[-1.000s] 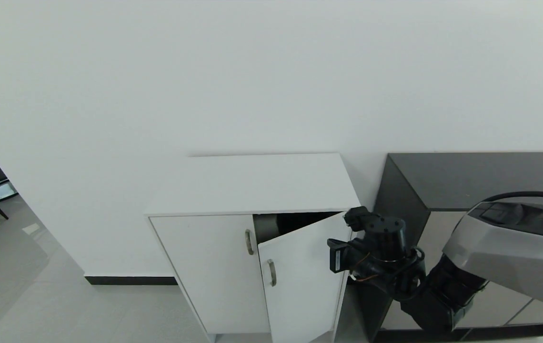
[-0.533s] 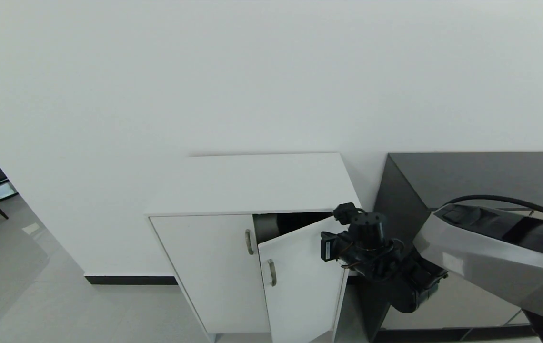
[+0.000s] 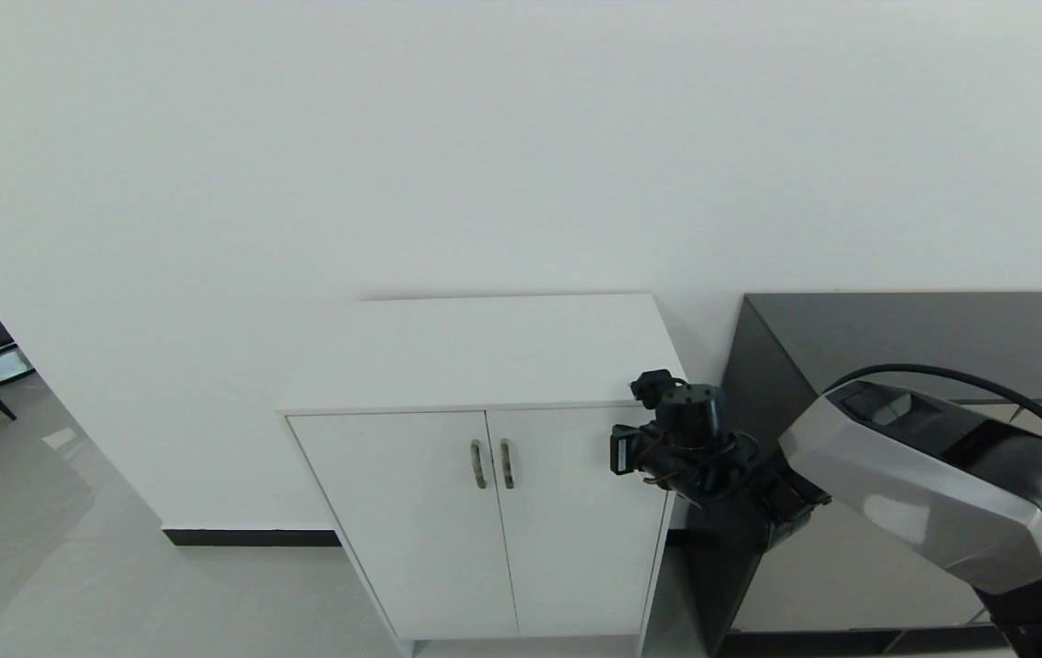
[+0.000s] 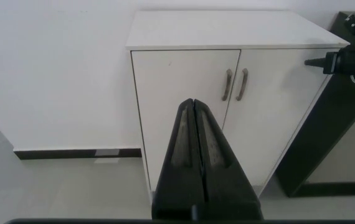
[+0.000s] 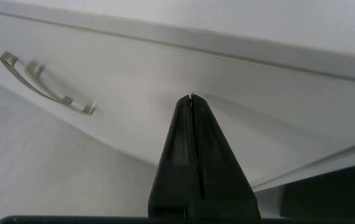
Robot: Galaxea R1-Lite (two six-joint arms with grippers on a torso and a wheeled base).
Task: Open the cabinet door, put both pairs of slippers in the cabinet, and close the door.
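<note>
Rests clenched, empty right gripper [image 5: 192, 97] against the closed right door [image 3: 576, 512] of the white cabinet [image 3: 484, 356]; hangs clenched, empty left gripper [image 4: 194, 101] well back, facing both shut doors.

My head camera views the cabinet [image 3: 484, 352] from above, well back; my left wrist camera shares its front; my right wrist camera sits close against it.

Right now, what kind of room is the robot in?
Probably a home hallway or entryway: a white two-door cabinet against a plain wall, a dark sideboard beside it, and a grey floor.
</note>
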